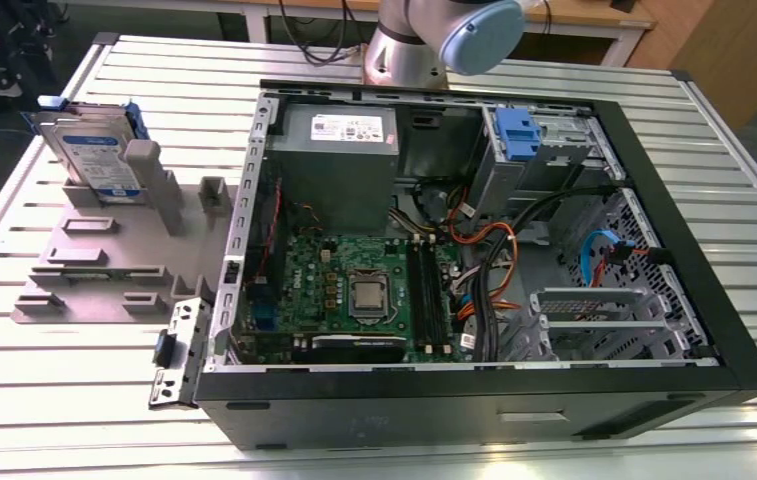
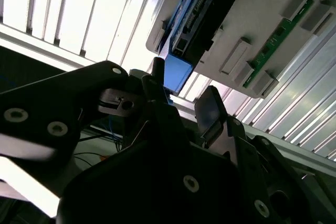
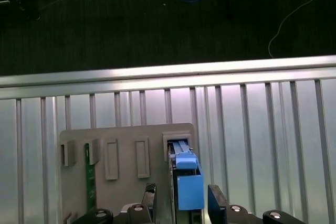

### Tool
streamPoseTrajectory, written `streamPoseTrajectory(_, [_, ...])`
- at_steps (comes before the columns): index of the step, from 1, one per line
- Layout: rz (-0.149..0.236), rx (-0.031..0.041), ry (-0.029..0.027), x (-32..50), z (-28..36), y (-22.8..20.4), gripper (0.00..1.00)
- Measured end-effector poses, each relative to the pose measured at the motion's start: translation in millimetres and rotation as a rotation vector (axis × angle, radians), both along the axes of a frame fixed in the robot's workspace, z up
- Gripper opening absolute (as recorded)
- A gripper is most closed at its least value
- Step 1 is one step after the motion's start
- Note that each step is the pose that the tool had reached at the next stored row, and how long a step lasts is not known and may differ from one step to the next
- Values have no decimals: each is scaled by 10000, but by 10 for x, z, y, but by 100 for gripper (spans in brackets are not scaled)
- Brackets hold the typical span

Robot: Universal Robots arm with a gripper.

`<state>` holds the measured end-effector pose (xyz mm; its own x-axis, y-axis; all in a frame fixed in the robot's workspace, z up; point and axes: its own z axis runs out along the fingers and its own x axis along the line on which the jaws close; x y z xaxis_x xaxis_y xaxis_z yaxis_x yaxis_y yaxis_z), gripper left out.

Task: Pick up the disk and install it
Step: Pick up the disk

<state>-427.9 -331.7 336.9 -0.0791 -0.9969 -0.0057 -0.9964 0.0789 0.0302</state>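
The ribbed worktop (image 1: 58, 400) is carrying an open computer case (image 1: 485, 390) and a grey holder (image 1: 85, 265), where the disk (image 1: 91, 150) is standing upright, unpicked. My end effector (image 3: 182, 188) is hanging released, lined up with it; installation is waiting.

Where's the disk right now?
On the exterior view's left, the disk stands on edge in the grey holder, beside the open computer case. In the first wrist view the open gripper has a finger either side of its blue edge.

Blue-framed disk (image 1: 90, 157), upright, slotted in grey holder (image 1: 95, 272)
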Motion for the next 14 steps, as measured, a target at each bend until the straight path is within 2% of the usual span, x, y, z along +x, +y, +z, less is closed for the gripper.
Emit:
streamPoseTrajectory(3, [31,0,-30,-12,-21,35,51])
streamPoseTrajectory(9, [164,-1,-162,-43,-72,38,51])
streamPoseTrajectory(14, [215,0,-212,-104,-115,37,51])
